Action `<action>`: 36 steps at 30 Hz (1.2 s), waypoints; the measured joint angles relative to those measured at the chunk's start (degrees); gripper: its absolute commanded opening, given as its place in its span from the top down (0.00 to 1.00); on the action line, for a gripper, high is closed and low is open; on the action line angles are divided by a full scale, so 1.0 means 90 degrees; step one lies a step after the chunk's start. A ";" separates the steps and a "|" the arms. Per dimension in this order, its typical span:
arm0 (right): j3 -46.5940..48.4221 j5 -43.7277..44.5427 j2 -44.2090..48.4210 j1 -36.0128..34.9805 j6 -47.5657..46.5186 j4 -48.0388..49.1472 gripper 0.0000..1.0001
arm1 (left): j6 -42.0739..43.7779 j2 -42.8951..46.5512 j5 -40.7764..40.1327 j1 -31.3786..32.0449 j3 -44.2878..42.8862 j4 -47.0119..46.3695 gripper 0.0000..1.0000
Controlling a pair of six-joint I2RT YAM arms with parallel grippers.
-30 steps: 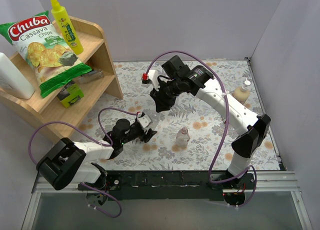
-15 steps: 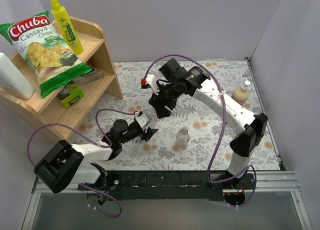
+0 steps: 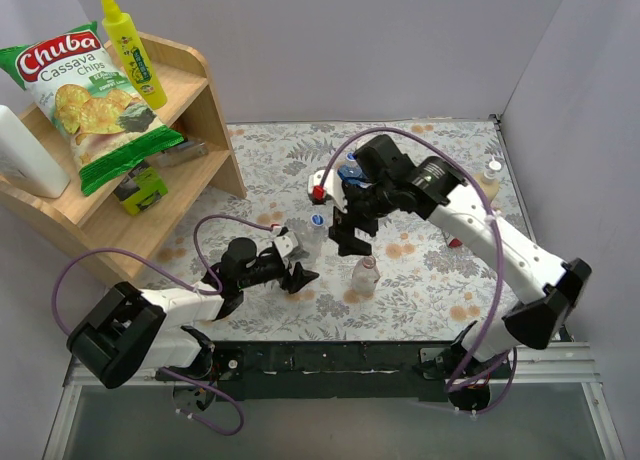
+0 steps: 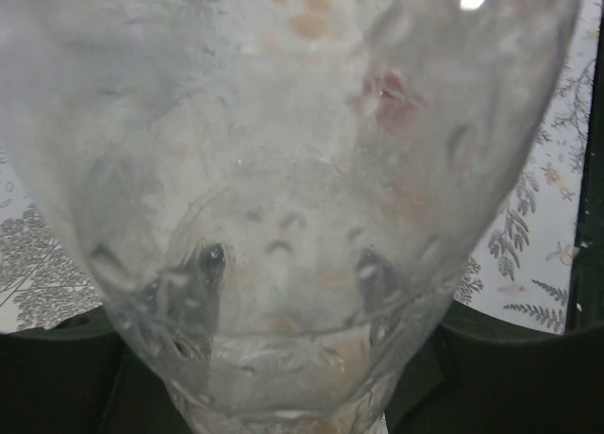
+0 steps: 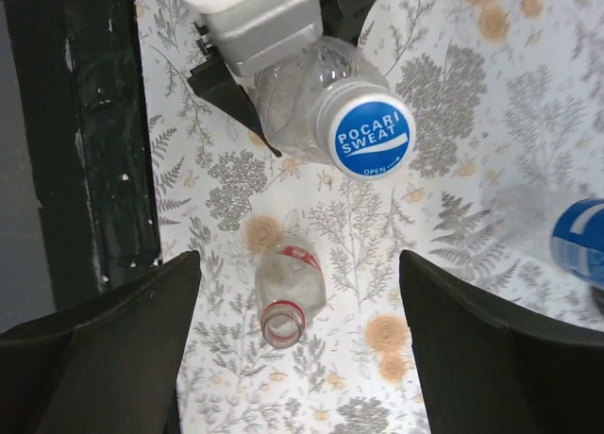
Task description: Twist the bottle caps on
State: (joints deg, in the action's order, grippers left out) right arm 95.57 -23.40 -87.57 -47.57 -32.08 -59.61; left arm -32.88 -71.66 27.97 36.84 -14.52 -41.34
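One blue cap [image 5: 363, 137], lettered POCARI SWEAT, sits on the neck of a clear bottle [image 5: 293, 94]. How far it is screwed down cannot be told.

The left claw [image 3: 298, 273] is closed on that bottle's lower body, one dark finger on each side. In the left wrist view the bottle fills nearly the whole frame.

The right claw [image 3: 352, 242] hangs above the table [image 3: 420, 280], just right of the bottle in the top view. Its jaws are spread wide, with nothing between them.

A small bottle [image 5: 288, 297] with a red label and an open mouth stands just beside the bottle, on its right and slightly nearer the arm bases. It is directly below the right claw's gap.

Another bottle, with a blue label [image 5: 578, 241], is cut off at the edge of the right wrist view. It is near the bottle, on the side away from the bases.

A small red spot well to the right of the bottle, past the right arm, may be the red cap [image 3: 455, 243], though it is too small to be sure.

A wooden shelf [image 3: 215, 130] stands well to the left of the bottle.
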 measured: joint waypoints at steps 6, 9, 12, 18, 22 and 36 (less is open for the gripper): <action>-0.0204 -0.0413 0.0833 0.0024 -0.1297 0.0270 0.18 | 0.0554 0.0126 0.0874 -0.0024 -0.0299 0.1098 1.00; -0.0204 -0.0712 0.0845 0.0024 -0.2130 0.0199 0.22 | 0.1052 0.0165 0.1282 -0.0039 -0.0559 0.1746 1.00; -0.0206 -0.0923 0.0767 0.0024 -0.2922 -0.0046 0.25 | 0.1566 0.0163 0.1511 -0.0041 -0.0882 0.2399 1.00; -0.0199 -0.1158 0.0551 0.0024 -0.4085 -0.0624 0.34 | 0.2251 0.0138 0.1661 -0.0058 -0.1122 0.3079 1.00; -0.0177 -0.1248 0.0410 0.0024 -0.4524 -0.0865 0.37 | 0.2450 0.0058 0.1666 -0.0066 -0.1205 0.3293 1.00; -0.0194 -0.1229 0.0401 0.0022 -0.4913 -0.0869 0.50 | 0.2662 -0.0068 0.1668 -0.0073 -0.1404 0.3422 1.00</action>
State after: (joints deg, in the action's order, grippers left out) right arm 93.82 -34.46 -83.96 -47.37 -76.29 -67.44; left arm -8.93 -72.27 42.98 36.18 -27.16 -10.55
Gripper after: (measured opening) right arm 0.518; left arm 0.567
